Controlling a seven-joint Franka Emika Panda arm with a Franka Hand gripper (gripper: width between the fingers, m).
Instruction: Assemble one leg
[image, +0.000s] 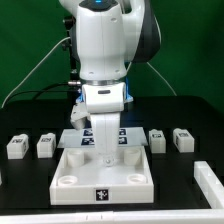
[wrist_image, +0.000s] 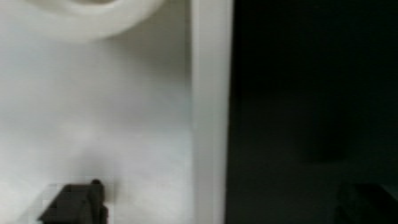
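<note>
Four legs, small white blocks with square markers, lie on the black table in the exterior view: two at the left (image: 16, 146) (image: 46, 146) and two at the right (image: 157, 138) (image: 182, 139). The large white panel (image: 70, 165) with round corner sockets lies at the front centre. My gripper (image: 104, 150) hangs low over the panel's back part, apart from every leg. In the wrist view the gripper (wrist_image: 222, 207) is open and empty. One fingertip (wrist_image: 75, 205) is over the white panel (wrist_image: 107, 120). The other is faint over the black table. No leg shows there.
The marker board (image: 82, 140) lies flat behind the panel, partly hidden by my arm. Another white part (image: 208, 180) sits at the front of the exterior view's right. A round socket (wrist_image: 107, 12) and the panel's straight edge (wrist_image: 210, 100) show in the wrist view.
</note>
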